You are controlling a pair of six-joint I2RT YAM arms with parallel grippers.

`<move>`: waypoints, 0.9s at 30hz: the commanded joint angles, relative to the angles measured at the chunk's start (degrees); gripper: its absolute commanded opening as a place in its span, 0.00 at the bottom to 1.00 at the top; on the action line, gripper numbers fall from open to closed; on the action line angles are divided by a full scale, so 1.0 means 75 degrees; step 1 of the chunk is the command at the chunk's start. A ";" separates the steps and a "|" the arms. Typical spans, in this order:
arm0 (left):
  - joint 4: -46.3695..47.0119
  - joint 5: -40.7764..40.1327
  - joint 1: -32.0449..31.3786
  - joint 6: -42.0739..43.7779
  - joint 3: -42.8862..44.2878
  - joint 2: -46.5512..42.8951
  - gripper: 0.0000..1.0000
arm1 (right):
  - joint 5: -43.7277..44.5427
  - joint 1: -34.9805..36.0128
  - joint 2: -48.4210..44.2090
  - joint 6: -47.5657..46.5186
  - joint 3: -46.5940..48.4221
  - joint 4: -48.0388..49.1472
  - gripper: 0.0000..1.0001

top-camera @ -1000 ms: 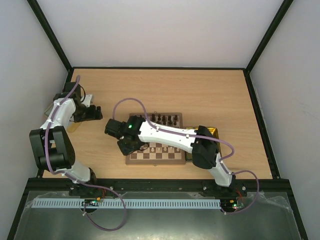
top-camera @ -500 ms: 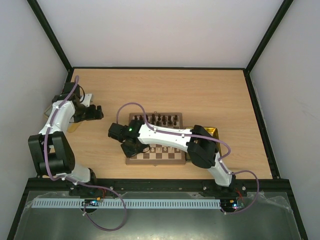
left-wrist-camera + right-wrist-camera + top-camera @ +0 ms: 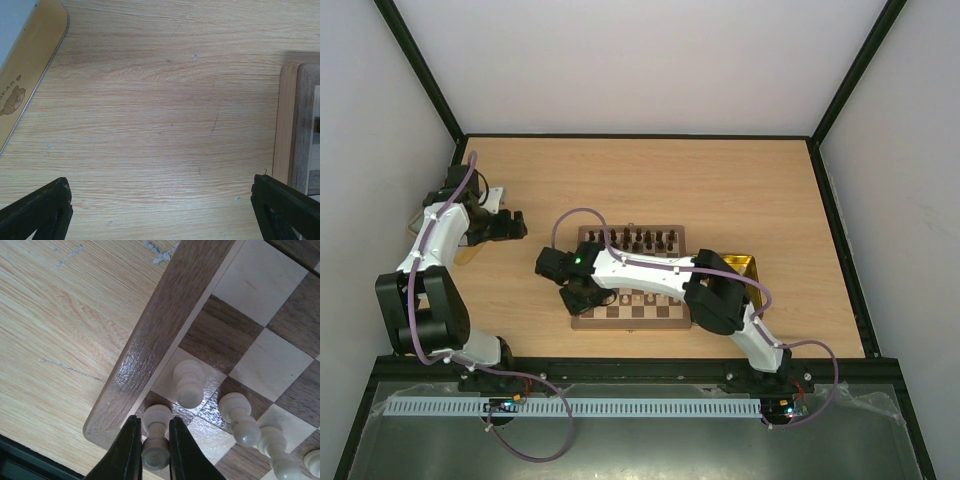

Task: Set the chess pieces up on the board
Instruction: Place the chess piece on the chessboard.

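The checkered board (image 3: 582, 315) lies at the table's middle, with dark pieces (image 3: 645, 238) along its far edge and cream pieces (image 3: 650, 297) near its front. My right gripper (image 3: 582, 300) is over the board's near-left corner. In the right wrist view it (image 3: 154, 442) is shut on a cream piece (image 3: 156, 452) that stands on the corner square of the board (image 3: 165, 330). Cream pawns (image 3: 188, 384) stand beside it. My left gripper (image 3: 515, 224) is open and empty above bare table left of the board; its fingertips (image 3: 37, 210) frame wood, with the board's edge (image 3: 292, 125) at right.
A gold tray (image 3: 748, 266) lies right of the board, partly under the right arm. A pale wooden tray (image 3: 25, 65) sits at the table's left edge, behind the left gripper. Black frame posts and white walls ring the table.
My right gripper has moved slightly toward the board's near-left corner. The left arm has barely moved.
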 commanded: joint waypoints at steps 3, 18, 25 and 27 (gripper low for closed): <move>-0.0014 0.0121 0.0074 -0.0036 -0.0088 -0.0173 0.98 | 0.0064 -0.0072 0.0106 0.0041 -0.0083 -0.0057 0.06; -0.0003 0.0204 0.0084 -0.0024 -0.0077 -0.0053 0.98 | -0.0167 -0.0146 0.0083 -0.0047 -0.0144 0.0000 0.19; 0.0009 0.0205 0.0084 -0.0035 -0.0094 -0.0017 0.98 | -0.0320 -0.0146 0.0012 -0.0146 -0.0133 -0.0078 0.18; 0.0009 0.0196 0.0085 -0.0038 -0.0085 -0.0027 0.98 | -0.0400 -0.0154 0.0019 -0.0180 -0.0130 -0.0099 0.18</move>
